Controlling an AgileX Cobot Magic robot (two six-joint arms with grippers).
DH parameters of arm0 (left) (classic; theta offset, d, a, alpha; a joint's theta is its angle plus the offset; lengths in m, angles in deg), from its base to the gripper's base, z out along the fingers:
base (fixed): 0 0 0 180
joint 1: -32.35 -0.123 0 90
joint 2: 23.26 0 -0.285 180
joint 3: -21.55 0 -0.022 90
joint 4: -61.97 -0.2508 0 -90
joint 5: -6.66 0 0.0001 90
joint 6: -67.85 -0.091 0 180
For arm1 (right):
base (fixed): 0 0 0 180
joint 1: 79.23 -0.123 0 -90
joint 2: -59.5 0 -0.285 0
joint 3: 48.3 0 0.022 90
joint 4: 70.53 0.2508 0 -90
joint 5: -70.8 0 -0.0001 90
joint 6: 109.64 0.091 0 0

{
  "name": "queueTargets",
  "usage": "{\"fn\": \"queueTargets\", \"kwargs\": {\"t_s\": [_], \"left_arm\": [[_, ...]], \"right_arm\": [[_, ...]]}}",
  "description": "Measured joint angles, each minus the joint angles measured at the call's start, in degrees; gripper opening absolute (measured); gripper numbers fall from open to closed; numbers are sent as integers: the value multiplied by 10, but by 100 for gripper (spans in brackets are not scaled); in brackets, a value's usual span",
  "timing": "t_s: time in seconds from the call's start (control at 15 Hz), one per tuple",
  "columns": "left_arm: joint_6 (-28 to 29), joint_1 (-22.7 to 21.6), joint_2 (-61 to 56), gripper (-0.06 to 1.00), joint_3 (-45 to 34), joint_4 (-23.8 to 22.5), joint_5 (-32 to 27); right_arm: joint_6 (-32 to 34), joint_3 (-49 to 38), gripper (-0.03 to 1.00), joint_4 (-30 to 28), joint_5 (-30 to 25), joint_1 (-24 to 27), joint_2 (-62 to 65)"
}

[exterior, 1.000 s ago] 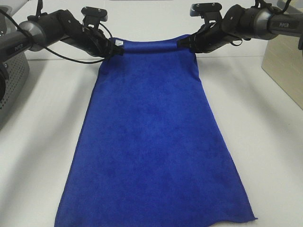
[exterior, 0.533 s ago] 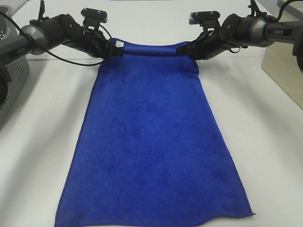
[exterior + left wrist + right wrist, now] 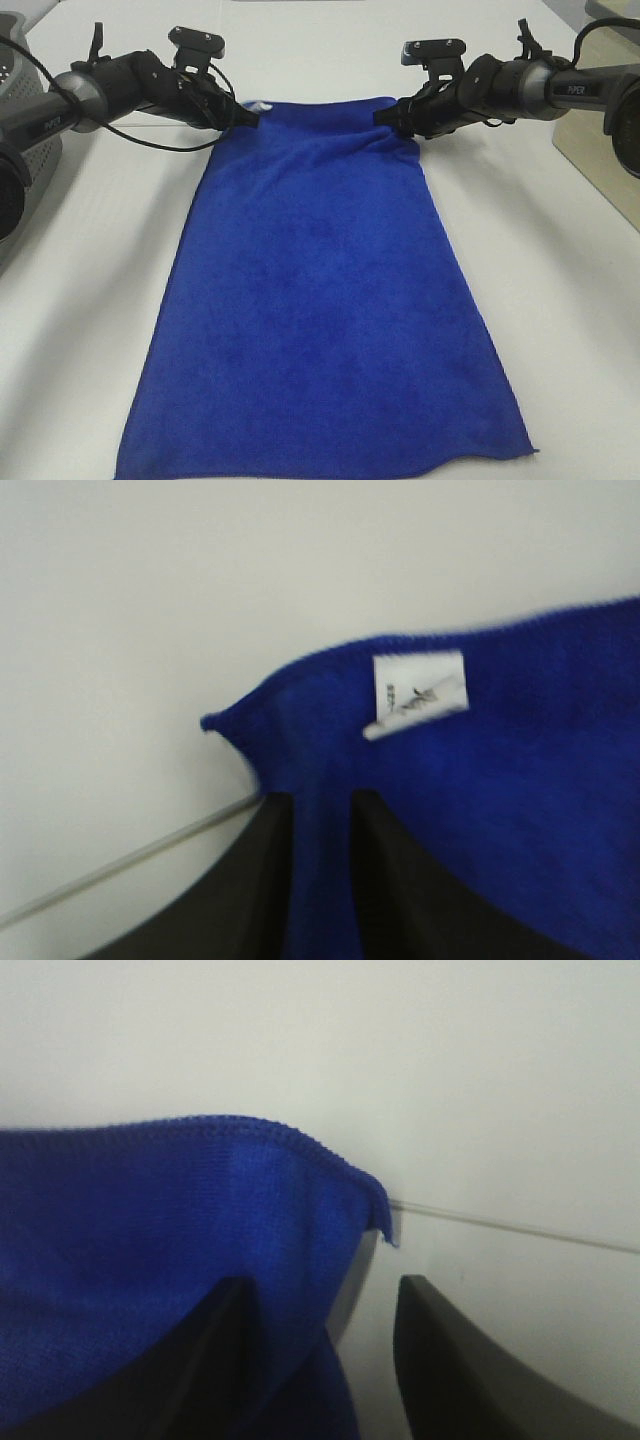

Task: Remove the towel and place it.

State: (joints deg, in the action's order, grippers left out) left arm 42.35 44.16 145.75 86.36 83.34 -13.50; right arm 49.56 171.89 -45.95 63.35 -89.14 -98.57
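The royal-blue towel (image 3: 320, 300) lies spread lengthwise on the white table (image 3: 90, 300), its near edge at the front. My left gripper (image 3: 250, 113) is shut on the far left corner. In the left wrist view the cloth (image 3: 500, 780) with its white tag (image 3: 420, 690) fills the narrow gap of the gripper (image 3: 320, 880). My right gripper (image 3: 385, 115) is at the far right corner. In the right wrist view the right gripper (image 3: 322, 1295) stands open. The towel corner (image 3: 130, 1220) rests against one finger, and bare table shows in the gap.
A grey perforated basket (image 3: 25, 160) stands at the left edge. A beige box (image 3: 600, 140) stands at the right edge. A thin seam line (image 3: 500, 1225) crosses the table by the right corner.
Both grippers have lowered the towel's far edge a little from a raised, stretched hold. The cloth has slid slightly away from the camera and lies slacker at the far end.
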Motion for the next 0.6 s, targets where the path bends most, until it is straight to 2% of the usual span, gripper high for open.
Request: {"fn": "queueTargets", "kwargs": {"t_s": [0.13, 0.27, 0.6], "left_arm": [[0, -1, 0, 42, 0, -5, 23], [0, -2, 0, 53, 0, -7, 32], [1, -2, -2, 55, 0, -11, 34]], "right_arm": [[0, 0, 56, 3, 18, 1, 0], [0, 0, 61, 22, 19, 1, 0], [-1, 0, 62, 33, -11, 1, 5]]}}
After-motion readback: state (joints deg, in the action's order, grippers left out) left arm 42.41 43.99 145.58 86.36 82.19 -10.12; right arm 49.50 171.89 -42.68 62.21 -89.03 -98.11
